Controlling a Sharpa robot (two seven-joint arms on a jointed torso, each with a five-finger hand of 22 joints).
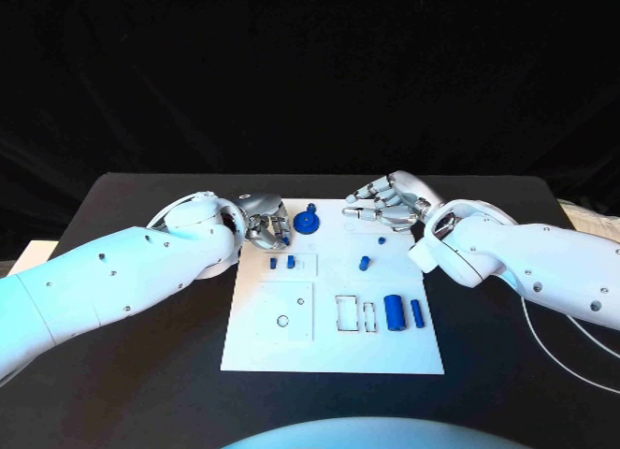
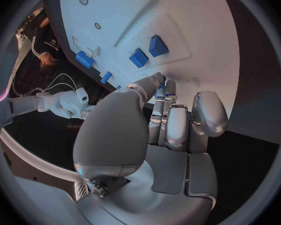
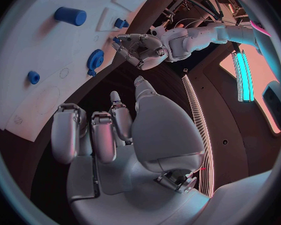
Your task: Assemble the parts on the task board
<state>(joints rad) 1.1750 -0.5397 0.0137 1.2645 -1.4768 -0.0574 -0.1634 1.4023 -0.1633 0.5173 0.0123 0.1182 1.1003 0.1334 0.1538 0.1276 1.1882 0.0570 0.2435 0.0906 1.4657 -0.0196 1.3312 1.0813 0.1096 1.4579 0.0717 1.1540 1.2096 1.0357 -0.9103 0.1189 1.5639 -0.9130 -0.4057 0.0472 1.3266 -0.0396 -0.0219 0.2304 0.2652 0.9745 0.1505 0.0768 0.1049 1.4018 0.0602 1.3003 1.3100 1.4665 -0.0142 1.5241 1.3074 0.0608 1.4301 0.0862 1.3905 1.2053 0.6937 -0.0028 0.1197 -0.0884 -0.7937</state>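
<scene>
Your left hand (image 1: 266, 227) hovers at the task board's (image 1: 269, 346) far-left corner, fingers curled, grasping a small blue part. Your right hand (image 1: 386, 208) hangs over the far-right edge, fingers curled in, w/o a part. Blue gear (image 1: 307, 222) sits btwn them; two cylinders (image 1: 395, 310) lie near the board's right side on its white surface.

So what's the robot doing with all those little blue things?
It is putting small blue parts together on the white task board on the black table. Right now both hands hover at the far end of the board and the left one holds a small blue part. The left hand is beside a blue gear, and the right hand is just past it, fingers curled. Two blue cylinders lie loose near the board's near right corner.
</scene>
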